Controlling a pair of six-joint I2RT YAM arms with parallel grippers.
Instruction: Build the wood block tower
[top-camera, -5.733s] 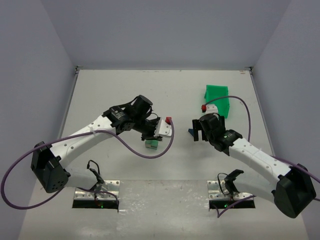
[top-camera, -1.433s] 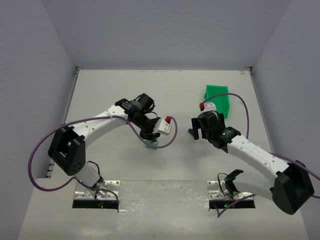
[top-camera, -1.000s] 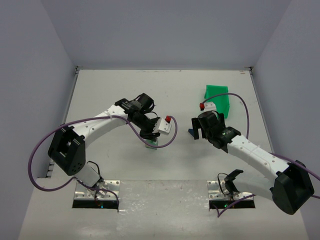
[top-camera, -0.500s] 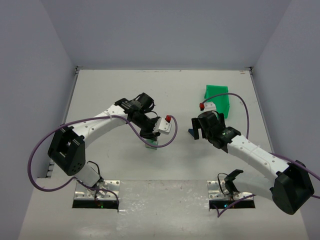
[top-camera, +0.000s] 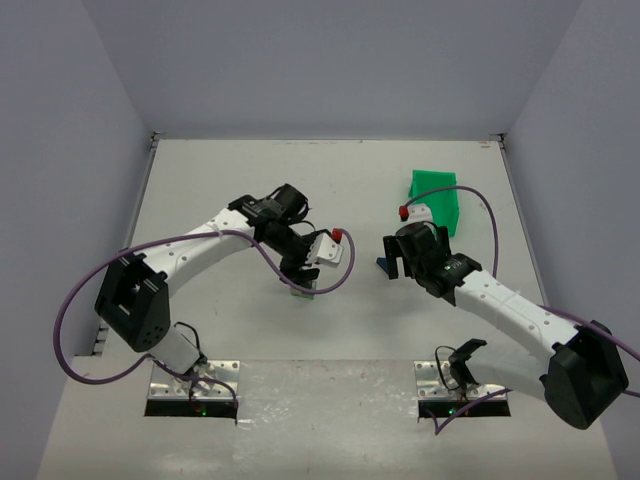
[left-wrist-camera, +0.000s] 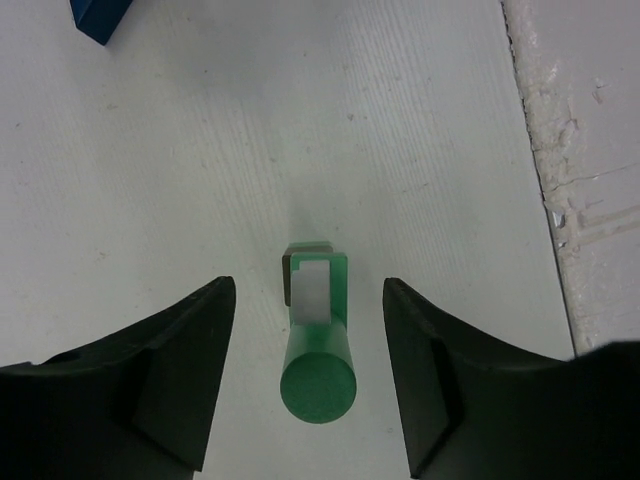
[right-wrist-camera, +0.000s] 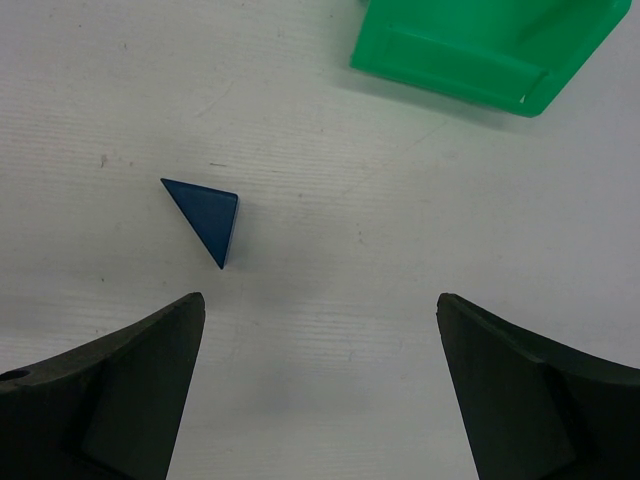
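Left gripper (left-wrist-camera: 307, 285): partly open, straddling the wood block tower (left-wrist-camera: 318, 385); clear gap on each side, no contact, holding nothing. Tower stands upright on the table (top-camera: 350, 180), left of centre; long axis vertical, seen at a slant by my wrist camera. Top piece is a green cylinder (left-wrist-camera: 318, 388), round end face up; the lower blocks (left-wrist-camera: 310, 290) are mostly hidden under it, so I can't tell their exact alignment.

Blue wedge (right-wrist-camera: 207, 217): lies flat on the table, well apart from the tower and right of it; triangular face up; long edge runs diagonally, one corner pointing back at my right hand.

Right gripper (right-wrist-camera: 320, 300): wide open, holding nothing; above the table, wedge just ahead of the finger on the left of the view, not between the two.

Green bin (right-wrist-camera: 480, 45): further right, beyond the wedge.
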